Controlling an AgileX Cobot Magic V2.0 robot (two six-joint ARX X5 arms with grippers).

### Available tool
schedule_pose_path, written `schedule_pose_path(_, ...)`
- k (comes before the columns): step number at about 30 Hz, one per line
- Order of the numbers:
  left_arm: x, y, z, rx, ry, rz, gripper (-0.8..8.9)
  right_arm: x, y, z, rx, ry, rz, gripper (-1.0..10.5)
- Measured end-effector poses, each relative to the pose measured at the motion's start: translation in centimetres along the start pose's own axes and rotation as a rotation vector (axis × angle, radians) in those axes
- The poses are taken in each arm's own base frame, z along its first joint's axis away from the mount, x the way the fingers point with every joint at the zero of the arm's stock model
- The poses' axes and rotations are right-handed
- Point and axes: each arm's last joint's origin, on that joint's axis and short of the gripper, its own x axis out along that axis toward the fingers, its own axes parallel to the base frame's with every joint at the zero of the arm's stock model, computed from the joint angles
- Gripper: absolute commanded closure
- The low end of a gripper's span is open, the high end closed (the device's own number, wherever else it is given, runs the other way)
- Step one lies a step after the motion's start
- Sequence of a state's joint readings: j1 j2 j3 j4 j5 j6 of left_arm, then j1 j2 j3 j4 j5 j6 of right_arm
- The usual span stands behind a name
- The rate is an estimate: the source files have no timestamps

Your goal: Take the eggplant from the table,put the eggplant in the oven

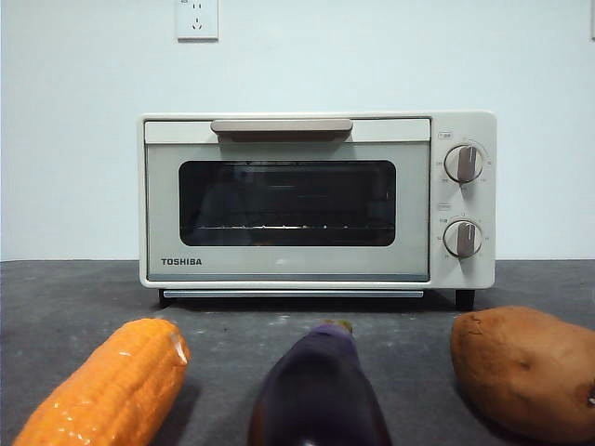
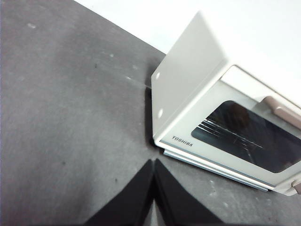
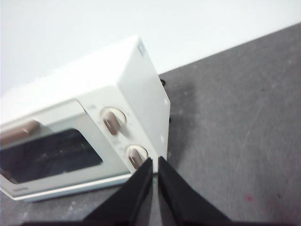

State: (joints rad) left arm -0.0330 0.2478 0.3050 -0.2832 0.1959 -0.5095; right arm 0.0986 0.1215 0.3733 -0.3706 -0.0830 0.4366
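The dark purple eggplant lies on the grey table at the front centre, its stem end toward the oven. The cream Toshiba oven stands behind it with its door closed, handle at the top. In the left wrist view my left gripper hovers shut above bare table beside the oven, near its lower corner. My right gripper is also shut, hovering by the knob side of the oven. Neither gripper shows in the front view, and the eggplant is out of both wrist views.
An orange corn cob lies left of the eggplant and a brown sweet potato lies to its right. Two round knobs sit on the oven's right panel. A white wall with a socket rises behind.
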Motion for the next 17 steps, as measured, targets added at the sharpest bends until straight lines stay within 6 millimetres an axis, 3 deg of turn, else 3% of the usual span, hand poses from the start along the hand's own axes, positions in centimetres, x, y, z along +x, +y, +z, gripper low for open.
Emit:
schedule_pose_path(8, 1.1, -2.4, 4.5, 0.103, 0.063, -0.021, 8.08, -0.4, 2.1, 4.4, -0.082, 0.082, -0.027, 9.4)
schedule_pose_path(17, 3.4, -3.8, 7.4, 0.163, 0.204, -0.045, 8.08, 0.4, 3.7, 7.5, -0.15, 0.298, -0.028, 9.4)
